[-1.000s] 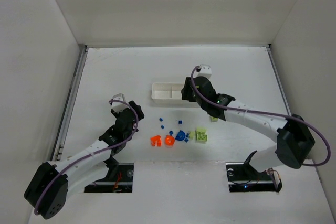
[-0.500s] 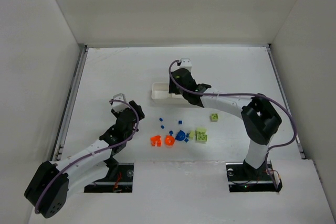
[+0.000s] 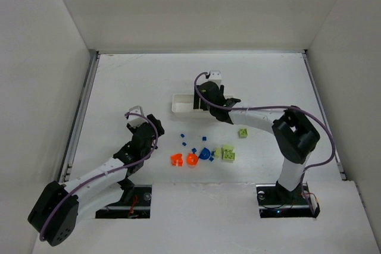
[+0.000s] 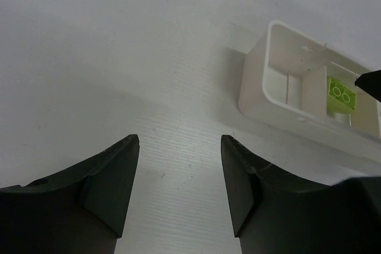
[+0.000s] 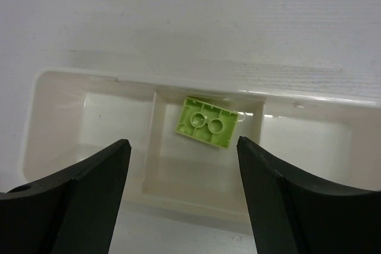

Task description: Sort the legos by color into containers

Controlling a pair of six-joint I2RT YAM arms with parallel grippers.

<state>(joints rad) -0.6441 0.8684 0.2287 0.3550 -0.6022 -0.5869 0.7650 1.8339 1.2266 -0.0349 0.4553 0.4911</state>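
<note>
- Right pincer (image 5: 183, 142) is spread wide, gripping nothing, hovering right over the white tray (image 5: 149, 81), which is shallow, glossy and thin-walled.
- Lime brick (image 5: 208, 122) lies in the middle compartment, directly below, between its fingers.
- Left pincer (image 4: 178, 141) is spread too and empty, with the tray ahead to its right.
- Rounded orange pieces (image 3: 184, 159), blue bits (image 3: 205, 153) and lime blocks (image 3: 228, 153) are scattered on the matte counter (image 3: 131, 75), off to the left pincer's right.

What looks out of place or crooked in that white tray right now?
The green brick in the middle compartment of the tray lies crooked, turned at an angle to the walls. Whether it rests flat or leans on a wall is unclear. Nothing else in the tray looks odd.
</note>
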